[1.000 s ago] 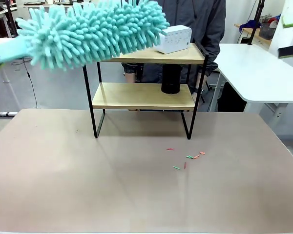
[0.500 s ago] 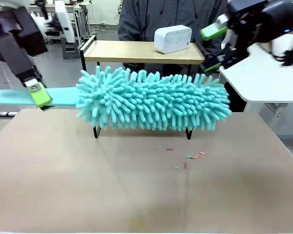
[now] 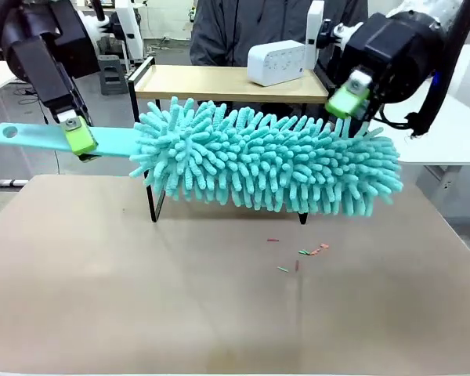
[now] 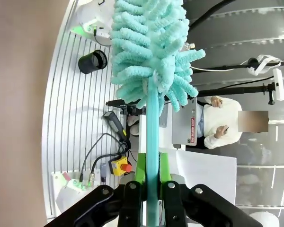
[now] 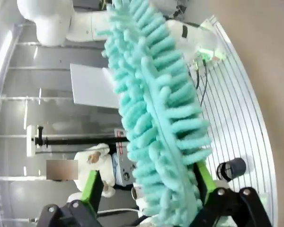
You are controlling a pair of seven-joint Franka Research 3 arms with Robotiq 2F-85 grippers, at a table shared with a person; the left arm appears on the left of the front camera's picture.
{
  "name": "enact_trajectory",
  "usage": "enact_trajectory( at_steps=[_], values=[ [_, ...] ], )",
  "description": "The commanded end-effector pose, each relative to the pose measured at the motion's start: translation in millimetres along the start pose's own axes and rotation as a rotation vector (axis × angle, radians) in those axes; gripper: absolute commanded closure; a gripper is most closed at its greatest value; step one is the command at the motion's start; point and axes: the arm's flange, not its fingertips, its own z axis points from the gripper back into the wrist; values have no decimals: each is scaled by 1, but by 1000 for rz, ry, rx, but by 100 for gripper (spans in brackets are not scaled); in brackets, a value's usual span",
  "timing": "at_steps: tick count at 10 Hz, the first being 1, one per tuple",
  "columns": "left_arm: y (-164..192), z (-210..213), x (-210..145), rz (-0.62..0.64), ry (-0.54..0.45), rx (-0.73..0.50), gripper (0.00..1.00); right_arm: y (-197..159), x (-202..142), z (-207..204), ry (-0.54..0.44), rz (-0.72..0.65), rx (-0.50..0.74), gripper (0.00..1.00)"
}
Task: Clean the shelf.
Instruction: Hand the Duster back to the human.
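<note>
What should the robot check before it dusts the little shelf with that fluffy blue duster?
1. Left hand shut tight on the duster's handle: ok.
2. Right hand open, its fingers either side of the duster head; actually gripping it: no.
3. Duster up off the table: ok.
4. Shelf standing upright: ok.
5. White box on the top board, in the way of a sweep: not ok.
6. Little crumbs on the table, not cleaned up: not ok.
</note>
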Motion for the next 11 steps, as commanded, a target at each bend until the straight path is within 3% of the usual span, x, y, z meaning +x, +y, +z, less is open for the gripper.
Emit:
enact_trajectory(
  at_steps=[1,5,6,7,8,10,11],
  values=[
    [0,9,-1,-49,-10,-64,88,-2,-2,5,40,53,-55,0],
    [2,8,-2,-31,-13,-42,88,-1,-1,1,51,37,-76,0],
    [3,7,-1,-28,-11,-43,88,-2,-2,2,65,37,-73,57],
    [3,7,-1,-24,-13,-41,88,-1,-3,2,70,34,-65,59],
    [4,7,-2,-23,-15,-37,88,-1,-3,2,72,35,-64,100],
    [4,7,-2,-22,-20,-32,88,-2,-3,2,68,26,-62,100],
    [4,6,-2,-17,-21,-29,88,-2,-3,2,68,28,-67,85]
  ],
)
